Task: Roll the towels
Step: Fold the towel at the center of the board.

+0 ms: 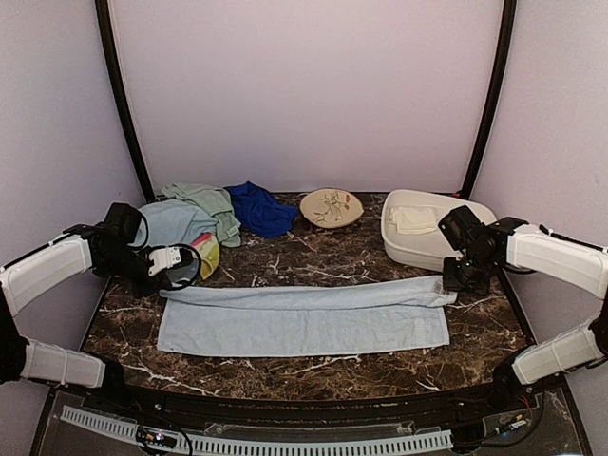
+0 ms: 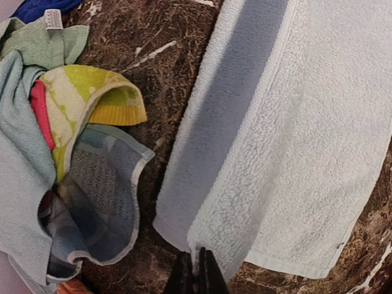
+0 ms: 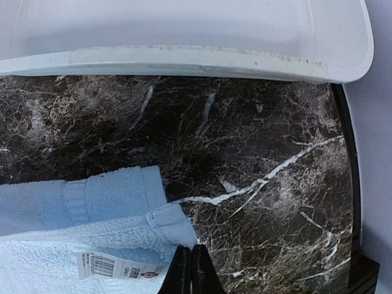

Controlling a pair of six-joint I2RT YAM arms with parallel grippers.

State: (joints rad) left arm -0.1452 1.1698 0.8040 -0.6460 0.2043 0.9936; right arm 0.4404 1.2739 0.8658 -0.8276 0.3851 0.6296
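Note:
A long light blue towel point(image 1: 304, 318) lies stretched across the table, its far long edge folded over toward the front. My left gripper point(image 1: 174, 277) is shut on the towel's far left corner. In the left wrist view that gripper point(image 2: 196, 271) pinches the lifted fold of the towel point(image 2: 294, 122). At the other end my right gripper point(image 1: 458, 283) is shut on the far right corner. The right wrist view has this gripper point(image 3: 191, 271) closed on the towel point(image 3: 110, 202) beside its label point(image 3: 116, 264). More towels are heaped at the back left: pale green point(image 1: 204, 202), light blue point(image 1: 171, 223), yellow point(image 1: 207, 255) and royal blue point(image 1: 258, 207).
A round beige patterned plate point(image 1: 331, 206) stands at the back centre. A white tub point(image 1: 432, 249) at the back right holds a cream towel point(image 1: 415, 219), and its rim point(image 3: 184, 58) is just beyond my right gripper. Dark frame posts rise at both back corners.

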